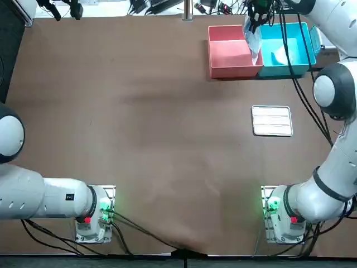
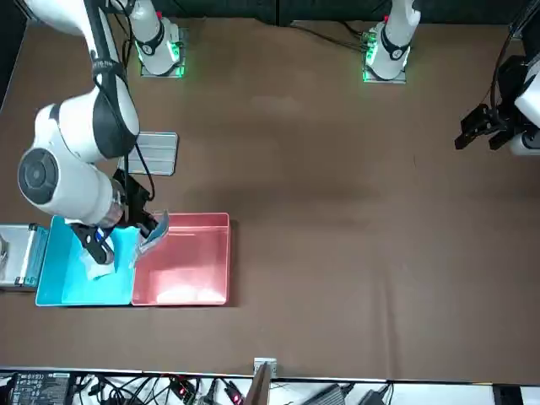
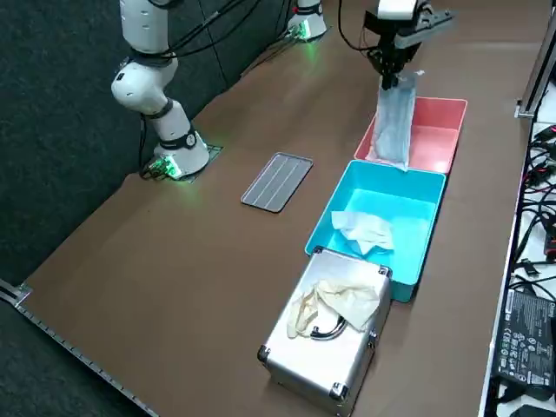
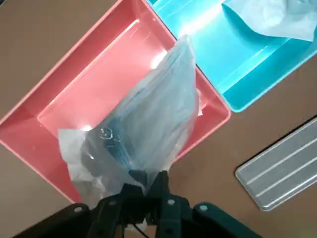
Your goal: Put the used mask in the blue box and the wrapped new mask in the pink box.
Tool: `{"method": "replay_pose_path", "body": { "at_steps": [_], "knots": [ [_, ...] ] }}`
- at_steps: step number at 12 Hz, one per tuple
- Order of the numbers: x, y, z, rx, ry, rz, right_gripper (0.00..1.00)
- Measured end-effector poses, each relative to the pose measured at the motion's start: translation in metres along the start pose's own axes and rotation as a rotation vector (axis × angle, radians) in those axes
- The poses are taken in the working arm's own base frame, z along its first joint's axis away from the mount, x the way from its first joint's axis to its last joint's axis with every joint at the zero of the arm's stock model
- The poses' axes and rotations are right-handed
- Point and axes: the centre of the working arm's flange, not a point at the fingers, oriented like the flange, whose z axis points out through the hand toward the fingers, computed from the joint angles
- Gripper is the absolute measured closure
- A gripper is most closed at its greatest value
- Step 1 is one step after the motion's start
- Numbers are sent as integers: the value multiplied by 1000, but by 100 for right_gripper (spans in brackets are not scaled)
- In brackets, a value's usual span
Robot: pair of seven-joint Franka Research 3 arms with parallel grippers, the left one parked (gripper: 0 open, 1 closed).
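My right gripper (image 4: pixel 143 186) is shut on the top edge of the wrapped new mask (image 4: pixel 148 119), a blue mask in a clear bag. The bag (image 3: pixel 393 122) hangs down over the pink box (image 3: pixel 430 126), near the wall it shares with the blue box (image 3: pixel 408 221). From overhead the gripper (image 1: pixel 255 19) and the bag (image 1: pixel 254 40) sit above the pink box's (image 1: pixel 228 53) right edge. The used mask (image 3: pixel 363 230), crumpled and white, lies inside the blue box (image 1: pixel 295 47). The front view shows the bag (image 2: pixel 152 232) between both boxes.
A ribbed metal plate (image 1: pixel 271 120) lies on the brown table nearer the arm's base. A small metal case (image 3: pixel 330 334) with a pale glove on top stands against the blue box's outer end. Cables run along the table's far edge.
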Motion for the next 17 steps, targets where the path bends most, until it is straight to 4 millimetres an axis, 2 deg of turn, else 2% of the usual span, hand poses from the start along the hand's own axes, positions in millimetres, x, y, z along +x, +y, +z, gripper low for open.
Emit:
{"method": "replay_pose_path", "body": {
  "at_steps": [3,5,9,13,17],
  "knots": [
    [-2,-15,12,-4,-1,1,98],
    [-7,-23,27,-33,-1,-17,98],
    [-33,-48,67,-102,2,-77,98],
    [-55,-64,84,-125,-1,-117,96],
    [-66,-73,97,-135,-2,-138,92]
  ]
}}
